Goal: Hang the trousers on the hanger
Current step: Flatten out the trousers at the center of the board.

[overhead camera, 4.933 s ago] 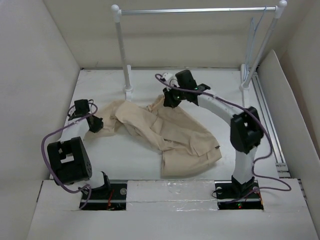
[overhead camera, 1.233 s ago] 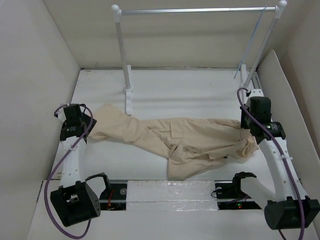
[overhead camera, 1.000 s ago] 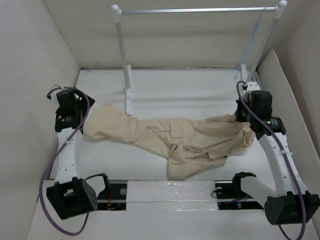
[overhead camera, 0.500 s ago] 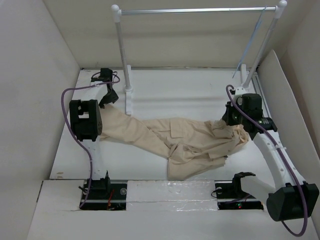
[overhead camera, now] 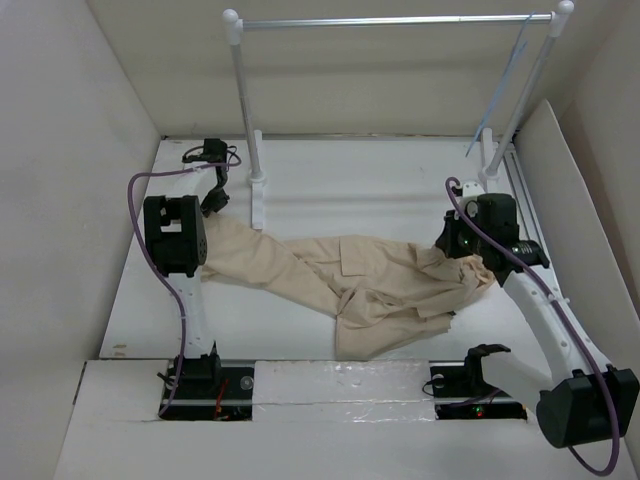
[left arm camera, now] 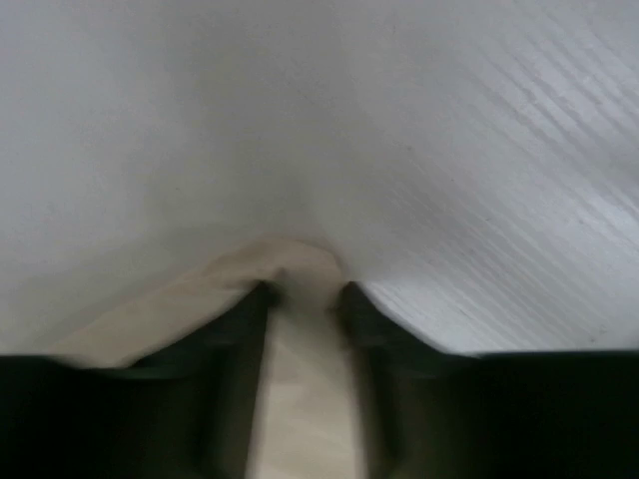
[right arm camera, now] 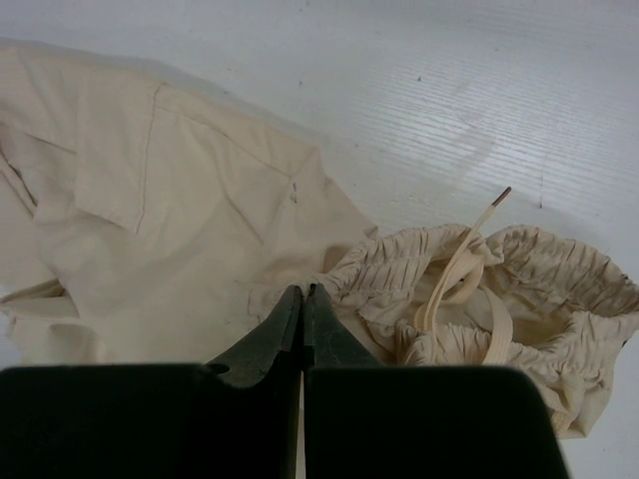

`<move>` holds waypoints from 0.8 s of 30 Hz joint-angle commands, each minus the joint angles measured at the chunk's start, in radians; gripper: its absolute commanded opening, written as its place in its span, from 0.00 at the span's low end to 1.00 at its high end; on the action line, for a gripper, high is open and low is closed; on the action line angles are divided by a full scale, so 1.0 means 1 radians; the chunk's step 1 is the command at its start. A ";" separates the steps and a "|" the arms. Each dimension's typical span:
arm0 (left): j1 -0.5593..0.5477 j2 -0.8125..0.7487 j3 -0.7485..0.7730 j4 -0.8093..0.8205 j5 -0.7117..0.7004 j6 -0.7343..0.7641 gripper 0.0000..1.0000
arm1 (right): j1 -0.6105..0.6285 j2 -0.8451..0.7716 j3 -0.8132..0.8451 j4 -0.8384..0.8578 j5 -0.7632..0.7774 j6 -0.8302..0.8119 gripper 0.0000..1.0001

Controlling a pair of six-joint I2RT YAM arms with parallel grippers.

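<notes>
The beige trousers (overhead camera: 370, 275) lie stretched across the table from left to right. My left gripper (overhead camera: 212, 203) is at the far left beside the rack's left post, shut on a leg end; the left wrist view shows cloth (left arm camera: 300, 399) between the fingers (left arm camera: 303, 289). My right gripper (overhead camera: 450, 243) is shut on the gathered waistband at the right end, as the right wrist view (right arm camera: 303, 289) shows, with the drawstring (right arm camera: 464, 254) loose beside it. The pale blue-grey wire hanger (overhead camera: 500, 88) hangs from the right end of the rack's bar.
The rack has white posts (overhead camera: 243, 100) and a silver bar (overhead camera: 390, 20) across the back. Its left foot (overhead camera: 258, 185) stands close to my left gripper. White walls enclose the table; a slanted white panel (overhead camera: 560, 180) stands along the right.
My left arm has swung from the left edge up to the far left beside the rack post, taking the leg end along. My right gripper has moved to the right, then a little left with the waistband.
</notes>
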 commanded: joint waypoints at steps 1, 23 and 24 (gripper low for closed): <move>-0.006 -0.003 0.016 -0.017 -0.018 0.009 0.18 | 0.025 -0.029 0.020 0.054 -0.029 0.032 0.00; 0.052 -0.868 -0.052 0.089 -0.160 -0.247 0.00 | 0.056 -0.177 0.408 -0.176 0.130 0.049 0.00; 0.077 -0.887 -0.092 0.076 -0.152 -0.261 0.00 | 0.056 -0.174 0.396 -0.173 0.133 0.047 0.00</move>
